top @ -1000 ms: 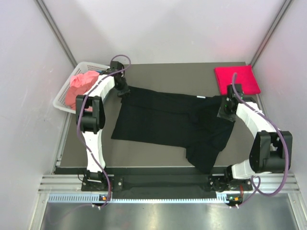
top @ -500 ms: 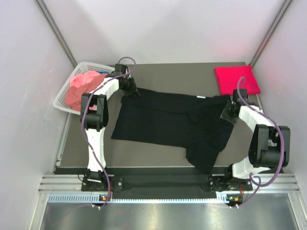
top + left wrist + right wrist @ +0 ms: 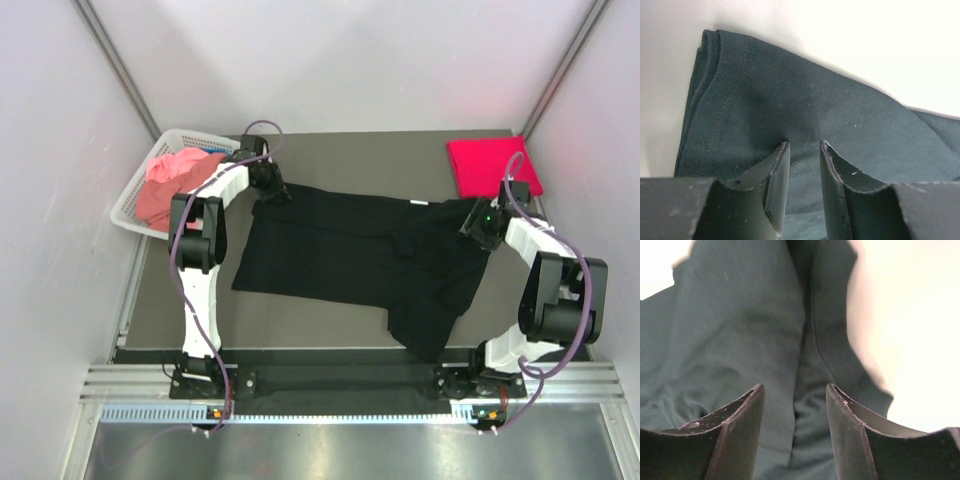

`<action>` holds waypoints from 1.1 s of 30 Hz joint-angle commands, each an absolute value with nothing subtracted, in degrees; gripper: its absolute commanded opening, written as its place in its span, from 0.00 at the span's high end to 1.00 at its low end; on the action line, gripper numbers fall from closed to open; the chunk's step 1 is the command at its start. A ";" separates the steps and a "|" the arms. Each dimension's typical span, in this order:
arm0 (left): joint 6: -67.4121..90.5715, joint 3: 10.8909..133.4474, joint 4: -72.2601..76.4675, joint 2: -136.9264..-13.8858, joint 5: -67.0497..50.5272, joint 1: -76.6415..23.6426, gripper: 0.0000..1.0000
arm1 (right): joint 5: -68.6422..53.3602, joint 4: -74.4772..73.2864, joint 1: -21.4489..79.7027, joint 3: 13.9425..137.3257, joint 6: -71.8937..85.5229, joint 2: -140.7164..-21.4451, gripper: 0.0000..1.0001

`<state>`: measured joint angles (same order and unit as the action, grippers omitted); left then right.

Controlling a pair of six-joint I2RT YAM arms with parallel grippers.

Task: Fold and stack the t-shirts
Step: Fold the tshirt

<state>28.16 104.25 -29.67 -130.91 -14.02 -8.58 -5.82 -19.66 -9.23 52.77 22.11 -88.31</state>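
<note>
Black t-shirt (image 3: pixel 340 255) cloth lies under both sets of fingertips. The left gripper (image 3: pixel 804 145) has its dark, wedge-shaped fingers (image 3: pixel 777 175) a narrow gap apart, tips down on the soft knit just inside the shirt's stitched bottom hem; the fabric between them looks flat, with nothing pinched. The right gripper (image 3: pixel 795 387) stands wider open, holding nothing, over a long raised crease that runs between its fingers near the garment's edge. From there the left arm (image 3: pixel 200 260) rises from its base along the table's left side, bends at the elbow and reaches inward to the shirt's far left corner; the right arm (image 3: pixel 545 300) loops out to the right and curls back to the far right corner. The shirt is spread across the middle of the dark table (image 3: pixel 380 155), smooth on the left and rumpled on the right, with a flap trailing toward the near edge. A crimson red t-shirt (image 3: pixel 493 165) sits folded in a neat rectangle at the far right corner, apart from the black one. A salmon pink t-shirt (image 3: pixel 165 185) is heaped in the white lattice basket (image 3: pixel 190 136) at the far left.
</note>
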 commanded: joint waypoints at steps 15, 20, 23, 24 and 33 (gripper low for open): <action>29.97 103.45 -27.51 -133.59 -8.53 -8.44 0.64 | -10.64 -1.51 -14.15 55.64 21.80 -98.79 0.63; 30.41 104.24 -29.27 -134.21 -5.01 -8.44 0.64 | -9.14 -0.44 -16.96 54.49 23.20 -99.05 1.00; 30.76 104.15 -29.71 -134.38 -3.26 -8.44 0.64 | -7.39 -1.23 -18.10 53.97 24.08 -98.70 1.00; 30.85 104.15 -30.06 -134.30 -2.82 -8.44 0.64 | -6.51 -1.49 -18.37 53.18 24.43 -97.92 1.00; 31.55 105.03 -30.76 -132.37 -6.14 -8.44 0.62 | -4.40 -5.95 -18.46 52.47 25.40 -93.09 1.00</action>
<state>32.84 104.66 -28.67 -131.13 -8.10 -9.21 -5.56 -3.29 -18.52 50.83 25.30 -97.23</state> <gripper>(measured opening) 0.374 0.004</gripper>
